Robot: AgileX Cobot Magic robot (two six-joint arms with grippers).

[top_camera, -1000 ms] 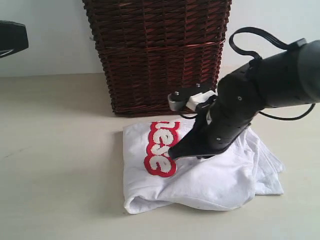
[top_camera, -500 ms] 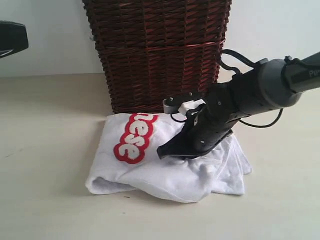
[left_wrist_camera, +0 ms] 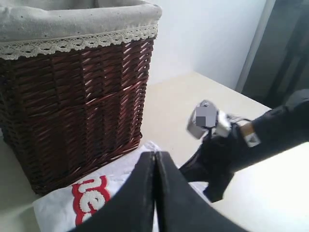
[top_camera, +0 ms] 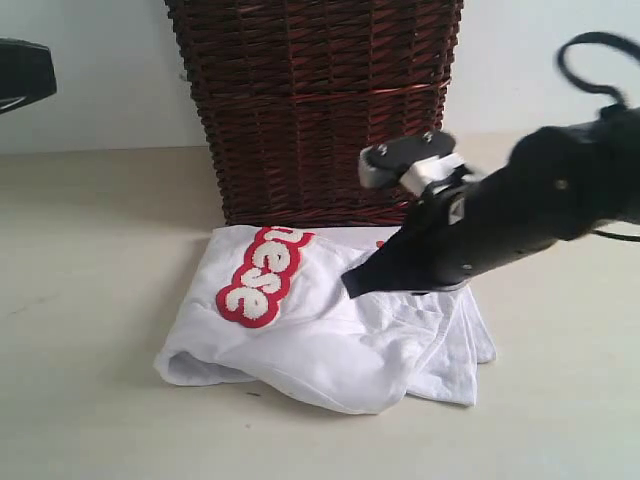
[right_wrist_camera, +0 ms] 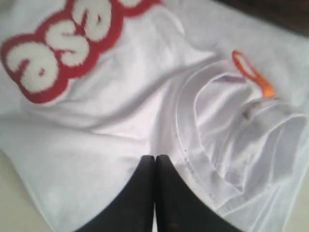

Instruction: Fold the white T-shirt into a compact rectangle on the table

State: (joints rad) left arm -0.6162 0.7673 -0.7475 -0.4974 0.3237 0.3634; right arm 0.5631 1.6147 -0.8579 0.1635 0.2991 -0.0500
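The pale beige surface (top_camera: 90,400) takes up the whole near part of the scene and runs back to a light wall. At its far middle stands a dark brown wicker basket (top_camera: 310,100). In the left wrist view the basket has a pale cloth liner (left_wrist_camera: 72,24) folded over its rim, edged with lace.

The right arm (top_camera: 530,210), black and bulky, reaches in from the right and slants down toward the middle. Its jaws are pressed tight together with nothing between them. Their tips hang over the middle of the shirt, near the collar. I cannot tell whether they touch the cloth.

The white T-shirt (top_camera: 330,345) lies on the surface just in front of the basket, with its far edge at the basket's foot. It is a loose, rumpled heap rather than a flat shape, with bunched layers on its right side and a rolled edge along the near side.

Only a dark part of the left arm (top_camera: 20,75) shows, at the far left edge, raised well clear of the shirt. Its jaws are fully closed on nothing.

The fuzzy white lettering outlined in red (top_camera: 258,280) faces up on the shirt's left part. A small orange neck tag (right_wrist_camera: 251,72) sits at the collar.
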